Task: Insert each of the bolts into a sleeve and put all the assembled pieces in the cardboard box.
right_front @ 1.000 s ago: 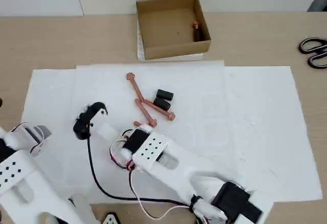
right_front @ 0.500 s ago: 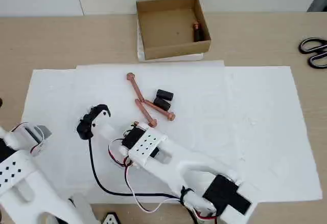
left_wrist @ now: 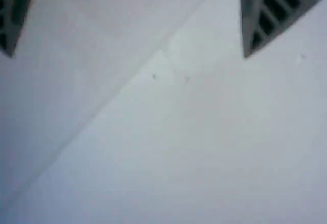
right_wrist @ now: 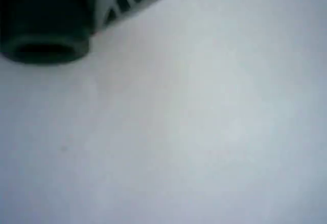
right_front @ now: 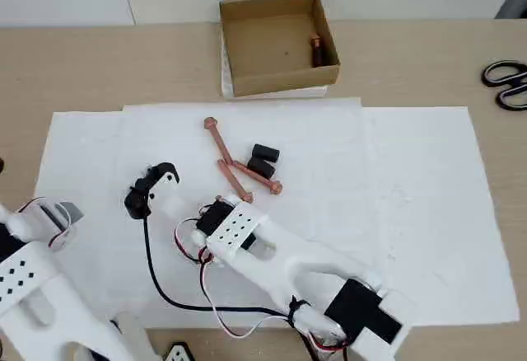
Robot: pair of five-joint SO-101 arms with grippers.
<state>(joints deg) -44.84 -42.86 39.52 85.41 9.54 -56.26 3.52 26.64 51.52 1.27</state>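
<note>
Found right gripper (right_front: pixel 150 189) clenched on black sleeve (right_wrist: pixel 43 24) over white paper (right_front: pixel 395 213). Found left gripper (left_wrist: pixel 127 55) released. Counted three loose bolts (right_front: pixel 218 140) beside two sleeves (right_front: pixel 265 152).

arms (right_front: pixel 280 258): white shells, perforated plates | servos (right_front: pixel 356 310) black | cables (right_front: pixel 146 250) red, white, black | fingers (left_wrist: pixel 271 4) ribbed

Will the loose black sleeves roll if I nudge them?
Probably: both sleeves look cylindrical, lying sideways on flat paper. The nearer sleeve sits beside a bolt, which may block it. Small, so likely light.
</note>
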